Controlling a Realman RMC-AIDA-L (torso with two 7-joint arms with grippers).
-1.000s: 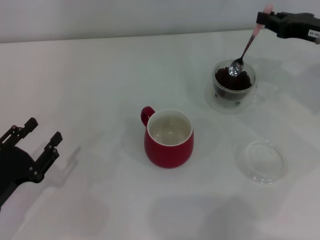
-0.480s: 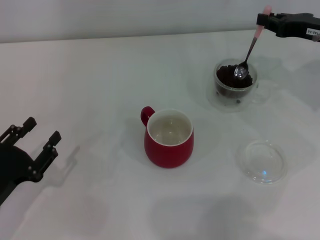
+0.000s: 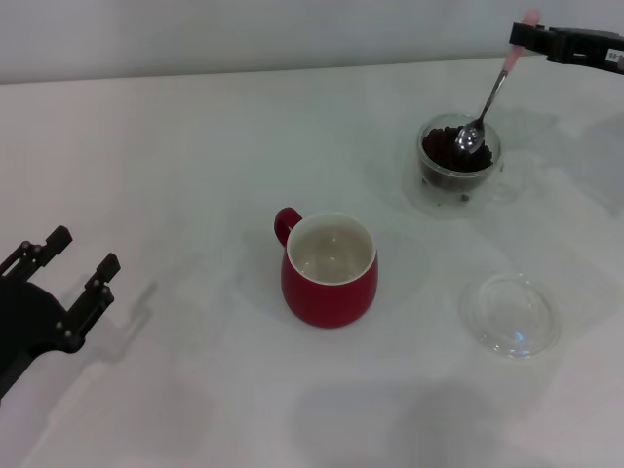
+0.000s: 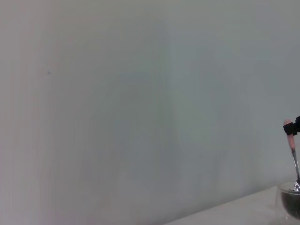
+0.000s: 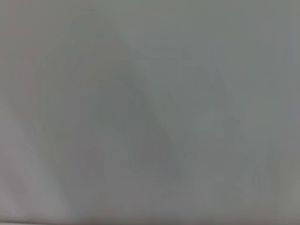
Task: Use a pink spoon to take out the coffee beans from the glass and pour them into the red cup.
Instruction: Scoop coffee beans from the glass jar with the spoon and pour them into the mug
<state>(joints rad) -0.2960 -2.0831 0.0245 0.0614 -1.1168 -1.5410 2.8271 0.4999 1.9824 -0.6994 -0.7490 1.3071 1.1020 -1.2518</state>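
Gripping pink spoon [image 3: 490, 99] by handle tip, right tool [image 3: 526, 37] clamped; bowl just above coffee beans [image 3: 450, 149] inside glass [image 3: 458, 164], far right worktop [image 3: 175, 156]. Red cup [image 3: 330, 270] mid-worktop. Left tool [image 3: 60, 278] spread, empty, near left edge. Beans light, loose, prob roll off; keep bowl level.

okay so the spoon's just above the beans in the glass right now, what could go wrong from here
The right claw pinches only the very tip of the pink spoon, so it may twist while digging into the coffee beans. The glass is not held by anything; the spoon could push or tip it. Beans may drop on the carry across to the red cup.
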